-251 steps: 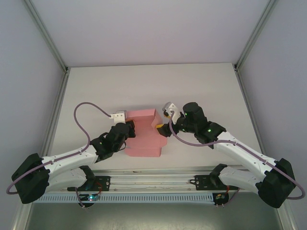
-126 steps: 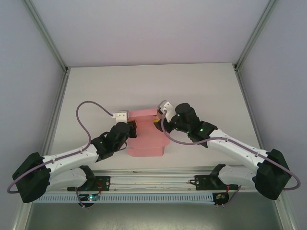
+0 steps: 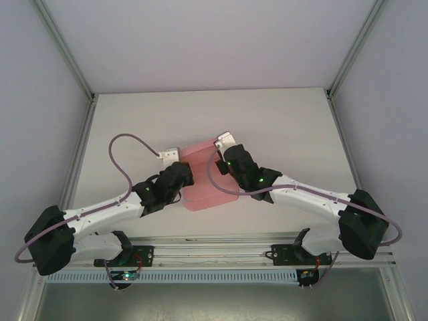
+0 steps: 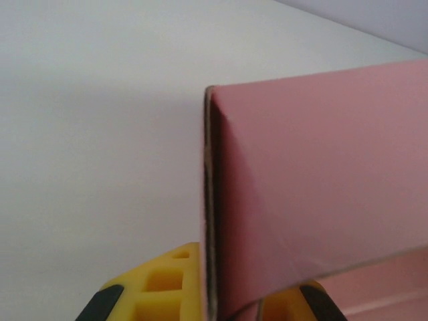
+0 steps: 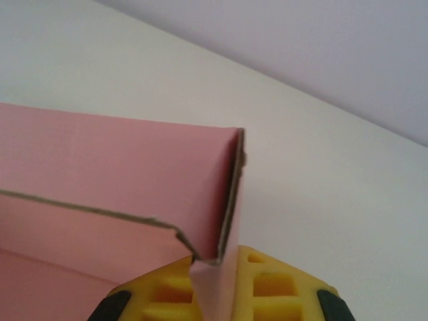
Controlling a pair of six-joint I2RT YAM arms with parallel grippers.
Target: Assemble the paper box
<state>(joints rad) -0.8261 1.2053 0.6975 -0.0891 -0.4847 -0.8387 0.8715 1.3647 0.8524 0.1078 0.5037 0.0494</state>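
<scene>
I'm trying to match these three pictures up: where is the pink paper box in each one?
Top external: paper box at the picture's centre.
Left wrist: paper box across the right half, folded edge upright mid-picture.
Right wrist: paper box across the left half, corner edge near centre.
Shared landmark: the white table under it.

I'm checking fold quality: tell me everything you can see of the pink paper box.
The paper box is thin, plain pink card with raw brownish cut edges, partly folded, creased panels standing up at both sides. It sits over the near middle of the table. The left gripper is shut on its left folded corner, the right gripper on its right one. Whether it touches the table is unclear.
</scene>
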